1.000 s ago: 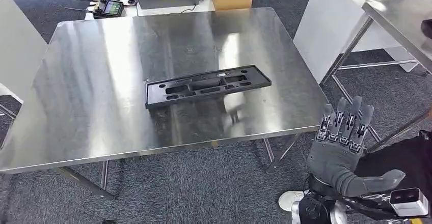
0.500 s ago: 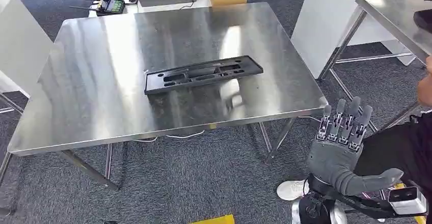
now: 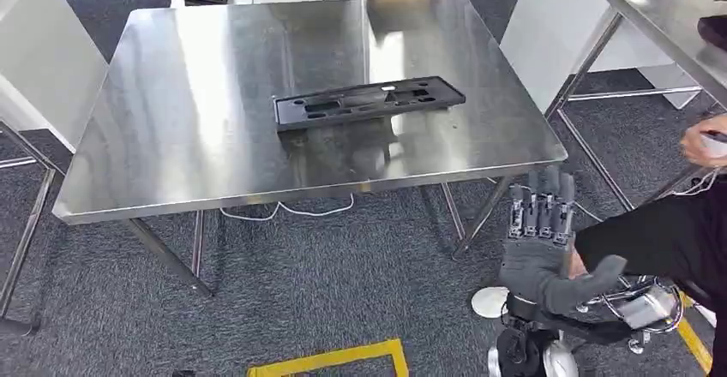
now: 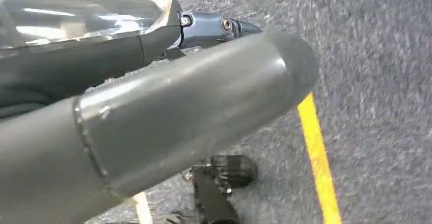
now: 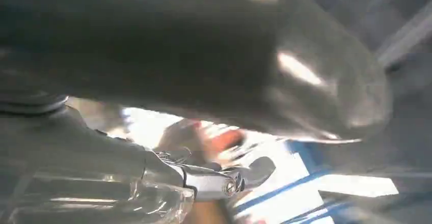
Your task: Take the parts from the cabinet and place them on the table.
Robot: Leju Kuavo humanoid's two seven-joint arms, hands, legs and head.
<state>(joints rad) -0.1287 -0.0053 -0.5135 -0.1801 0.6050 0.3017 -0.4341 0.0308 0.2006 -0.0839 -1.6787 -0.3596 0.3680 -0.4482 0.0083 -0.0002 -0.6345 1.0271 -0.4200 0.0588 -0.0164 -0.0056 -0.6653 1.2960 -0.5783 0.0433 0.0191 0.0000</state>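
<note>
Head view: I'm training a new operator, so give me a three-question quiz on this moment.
1. True or false: the black part lies flat on the steel table.
2. What does the right hand hold? A) the black part B) nothing C) a cable
3. Fill in: the white cable on the floor shows below the table's ____ edge.

Key: 1 true. 2 B; its fingers are apart, off the table's near right corner. 3 near.
</note>
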